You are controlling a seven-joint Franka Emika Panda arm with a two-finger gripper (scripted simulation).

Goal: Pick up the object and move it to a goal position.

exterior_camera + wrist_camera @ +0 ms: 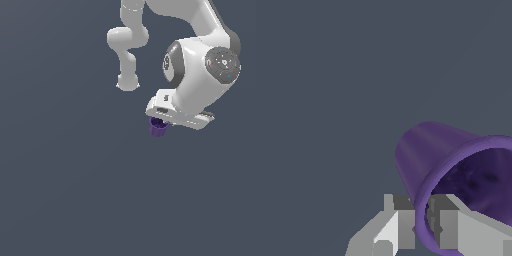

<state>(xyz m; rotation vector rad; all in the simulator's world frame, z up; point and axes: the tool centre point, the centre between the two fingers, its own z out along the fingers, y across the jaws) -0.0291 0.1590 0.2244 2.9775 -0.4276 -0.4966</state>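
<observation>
Plain dark grey-blue fills the exterior view; the purple cup (pixel 159 128) hangs directly under the white hand (pixel 161 120). At the wrist, the hand's (pixel 423 225) fingers (pixel 398 220) pinch the tilted cup's (pixel 431 150) rim between them.

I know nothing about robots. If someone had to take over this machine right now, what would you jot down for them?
Gripper: shut on the purple cup, one finger inside the rim, the other outside.
Cup: hanging tilted under the gripper in the exterior view; whether it is clear of the grey floor cannot be told.
Done: cup grasped.
Left: carry it to the goal. No goal marker shows in either view, so confirm the target first.
</observation>
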